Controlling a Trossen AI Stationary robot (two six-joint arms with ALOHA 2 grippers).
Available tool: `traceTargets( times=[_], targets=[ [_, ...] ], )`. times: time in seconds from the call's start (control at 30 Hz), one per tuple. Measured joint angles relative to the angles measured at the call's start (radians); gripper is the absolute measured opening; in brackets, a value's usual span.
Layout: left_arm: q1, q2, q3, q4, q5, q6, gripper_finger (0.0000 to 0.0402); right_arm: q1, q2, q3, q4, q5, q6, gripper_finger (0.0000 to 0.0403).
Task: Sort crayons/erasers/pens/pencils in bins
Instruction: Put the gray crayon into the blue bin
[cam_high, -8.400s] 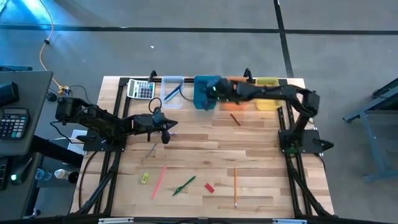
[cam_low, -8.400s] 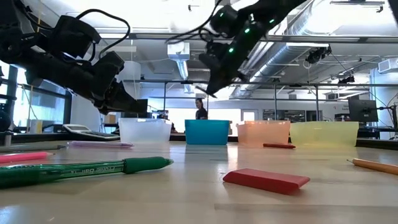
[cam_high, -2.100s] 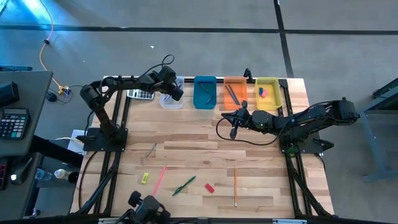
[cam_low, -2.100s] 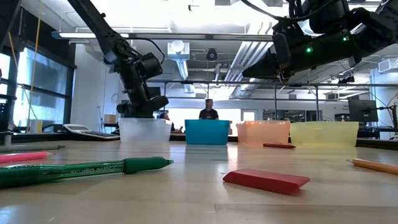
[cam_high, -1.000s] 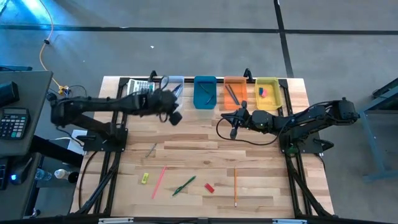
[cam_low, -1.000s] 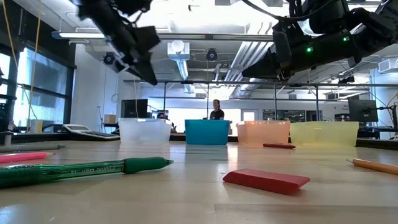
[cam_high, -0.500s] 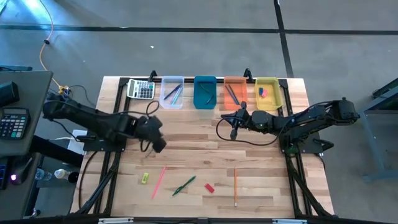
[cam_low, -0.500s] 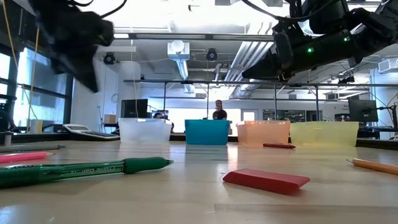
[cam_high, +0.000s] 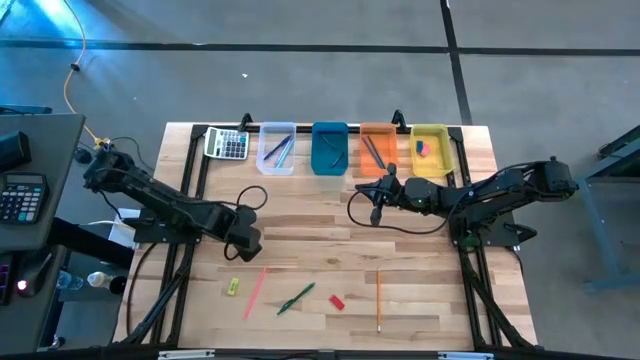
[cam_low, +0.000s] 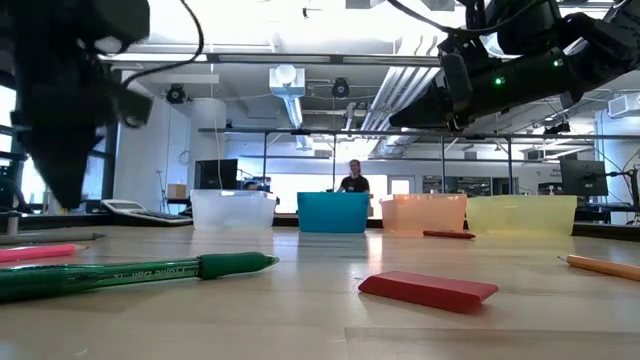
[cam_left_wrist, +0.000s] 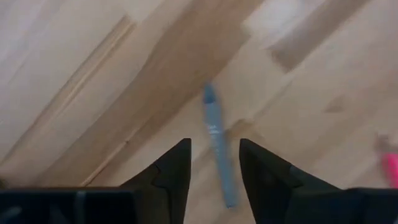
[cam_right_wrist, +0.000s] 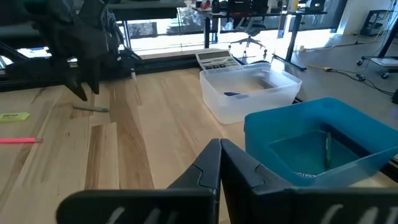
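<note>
My left gripper (cam_left_wrist: 214, 162) points down over the table's left middle (cam_high: 246, 238), open. A grey-blue stick (cam_left_wrist: 217, 149) lies flat on the wood between its fingers, which stand on either side without touching it. The right wrist view shows that same stick (cam_right_wrist: 91, 108) under the gripper. My right gripper (cam_high: 377, 207) hangs shut above the table in front of the orange bin (cam_high: 377, 148). The clear bin (cam_high: 277, 148), blue bin (cam_high: 330, 148) and yellow bin (cam_high: 430, 150) stand beside it along the far edge. A yellow eraser (cam_high: 232, 287) and a red eraser (cam_high: 337, 301) lie near the front.
A pink stick (cam_high: 256, 291), a green pen (cam_high: 296, 298) and an orange pencil (cam_high: 378, 300) lie toward the near edge. A grey calculator (cam_high: 227, 143) sits left of the clear bin. A person stands far behind the bins in the low view.
My left gripper has swung from in front of the clear bin toward the table's near edge and a little left. It has come down and tipped until it points at the wood over the grey-blue stick.
</note>
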Motion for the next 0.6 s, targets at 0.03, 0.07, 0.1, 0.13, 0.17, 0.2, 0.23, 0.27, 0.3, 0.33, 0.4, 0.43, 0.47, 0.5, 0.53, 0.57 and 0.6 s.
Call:
traceTargets(
  times=[0.03, 0.07, 0.1, 0.13, 0.17, 0.2, 0.23, 0.27, 0.3, 0.33, 0.4, 0.43, 0.47, 0.5, 0.53, 0.57, 0.6],
  targets=[
    [0.001, 0.004, -0.014, 0.005, -0.001, -0.005, 0.0129, 0.0, 0.0, 0.0, 0.0, 0.0, 0.0, 0.0],
    [0.003, 0.008, -0.027, 0.028, -0.001, -0.009, 0.0132, 0.0, 0.0, 0.0, 0.0, 0.0, 0.0, 0.0],
    [0.004, 0.009, -0.042, 0.059, -0.001, -0.01, 0.0133, 0.0, 0.0, 0.0, -0.001, 0.0, 0.0, 0.0],
    [0.004, 0.009, -0.055, 0.087, 0.0, -0.01, 0.0134, 0.0, 0.0, 0.0, -0.001, 0.0, 0.0, 0.0],
    [0.004, 0.009, -0.067, 0.114, 0.004, -0.007, 0.0134, 0.0, 0.0, 0.0, -0.001, 0.0, 0.0, 0.0],
    [0.004, 0.009, -0.078, 0.138, 0.015, -0.002, 0.0133, 0.0, 0.0, 0.0, -0.003, 0.0, 0.0, 0.0],
    [0.004, 0.009, -0.089, 0.159, 0.025, 0.003, 0.0131, 0.0, 0.0, 0.0, -0.005, 0.0, 0.0, 0.0],
    [0.004, 0.009, -0.1, 0.172, 0.034, 0.005, 0.0129, 0.0, 0.0, 0.0, -0.005, 0.0, 0.0, 0.0],
    [0.003, 0.009, -0.11, 0.172, 0.038, 0.005, 0.0126, 0.0, 0.0, 0.0, -0.006, 0.0, 0.0, 0.0],
    [0.003, 0.009, -0.12, 0.171, 0.04, 0.005, 0.0122, 0.0, 0.0, 0.0, -0.006, 0.0, 0.0, 0.0],
    [0.003, 0.006, -0.129, 0.175, 0.04, -0.001, 0.0113, 0.0, 0.0, 0.0, -0.008, 0.0, 0.0, 0.0],
    [0.003, 0.005, -0.132, 0.176, 0.04, -0.002, 0.0107, 0.0, 0.0, 0.0, -0.008, 0.0, 0.0, 0.0],
    [0.003, 0.004, -0.134, 0.176, 0.039, -0.002, 0.0101, 0.0, 0.0, 0.0, -0.008, 0.0, 0.0, 0.0],
    [0.003, 0.004, -0.135, 0.176, 0.04, 0.0, 0.0094, 0.0, 0.0, 0.0, -0.008, 0.0, 0.0, 0.0],
    [0.003, 0.004, -0.135, 0.176, 0.041, 0.006, 0.0086, 0.0, 0.0, 0.0, -0.008, 0.0, 0.0, 0.0],
    [0.003, 0.004, -0.136, 0.177, 0.045, 0.015, 0.0077, 0.0, 0.0, 0.0, -0.008, 0.0, 0.0, 0.0],
    [0.004, 0.004, -0.136, 0.18, 0.051, 0.025, 0.0068, 0.0, 0.0, 0.0, -0.008, 0.0, 0.0, 0.0]
  ],
)
